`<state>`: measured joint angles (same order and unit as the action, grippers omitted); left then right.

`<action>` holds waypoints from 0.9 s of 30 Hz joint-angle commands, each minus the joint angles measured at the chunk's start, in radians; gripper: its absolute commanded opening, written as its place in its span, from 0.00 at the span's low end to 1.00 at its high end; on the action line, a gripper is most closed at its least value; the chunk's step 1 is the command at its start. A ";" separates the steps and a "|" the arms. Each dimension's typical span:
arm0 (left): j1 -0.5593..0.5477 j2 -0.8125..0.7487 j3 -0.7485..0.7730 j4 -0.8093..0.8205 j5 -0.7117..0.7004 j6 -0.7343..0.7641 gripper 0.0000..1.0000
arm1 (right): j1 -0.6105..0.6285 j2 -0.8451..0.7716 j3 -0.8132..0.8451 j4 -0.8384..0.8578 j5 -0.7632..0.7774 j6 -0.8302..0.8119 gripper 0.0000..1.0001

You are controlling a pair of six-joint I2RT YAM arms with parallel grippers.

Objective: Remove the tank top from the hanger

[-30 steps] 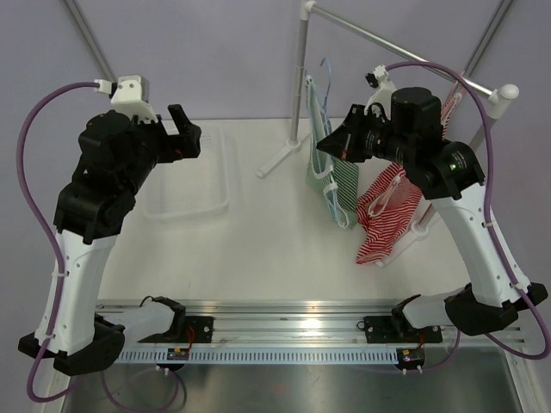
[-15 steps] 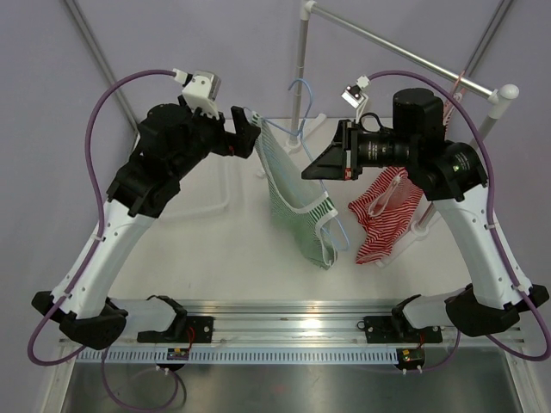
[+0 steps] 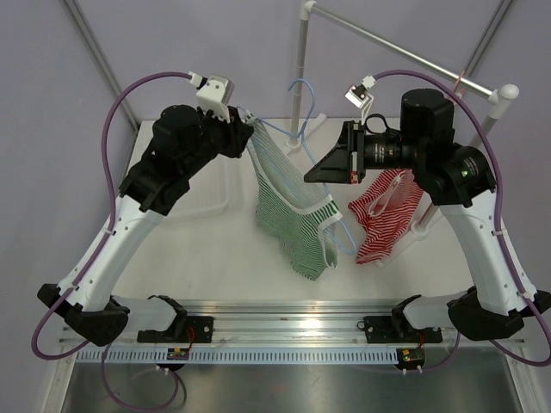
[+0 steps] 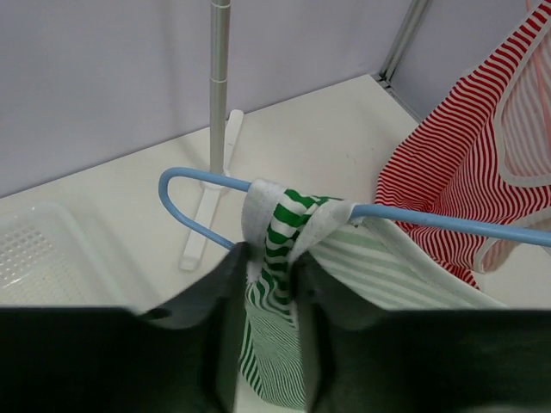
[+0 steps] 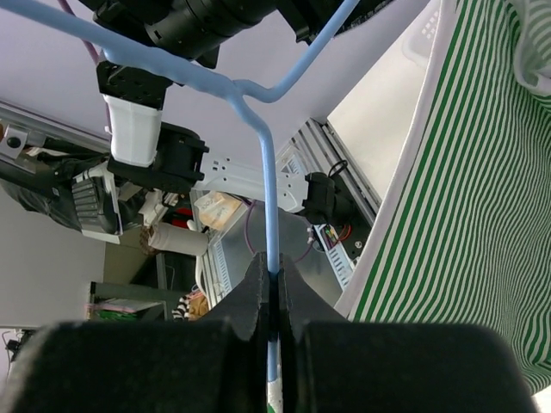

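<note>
Over on the left, the left tool (image 4: 269, 258) is pinched shut on a strap of the green striped tank top (image 3: 293, 206), right where that strap is looped over the blue hanger (image 4: 448, 222). The tank top is held up in the air above the table (image 3: 198, 249), between the two arms. Further right, the right tool (image 5: 272, 274) is clamped tight on one of the hanger's shoulder arms. A red striped top (image 3: 379, 228) is hung just beyond.
</note>
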<state>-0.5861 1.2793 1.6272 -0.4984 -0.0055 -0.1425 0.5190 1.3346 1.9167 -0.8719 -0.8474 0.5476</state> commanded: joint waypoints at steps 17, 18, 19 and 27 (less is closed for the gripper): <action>0.112 0.126 0.180 -0.253 -0.368 -0.169 0.00 | 0.004 -0.245 -0.332 0.045 -0.038 -0.334 0.00; 0.120 0.135 0.192 -0.284 -0.349 -0.178 0.00 | 0.006 -0.271 -0.344 0.062 -0.019 -0.337 0.00; 0.126 0.150 0.219 -0.299 -0.334 -0.201 0.00 | 0.004 -0.285 -0.355 0.089 -0.006 -0.337 0.00; 0.166 0.106 0.203 -0.266 0.042 -0.255 0.00 | 0.004 -0.354 -0.534 0.478 0.125 -0.221 0.00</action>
<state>-0.4526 1.4467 1.8385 -0.8566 -0.1143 -0.3714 0.5190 1.0058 1.4345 -0.6277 -0.7769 0.2432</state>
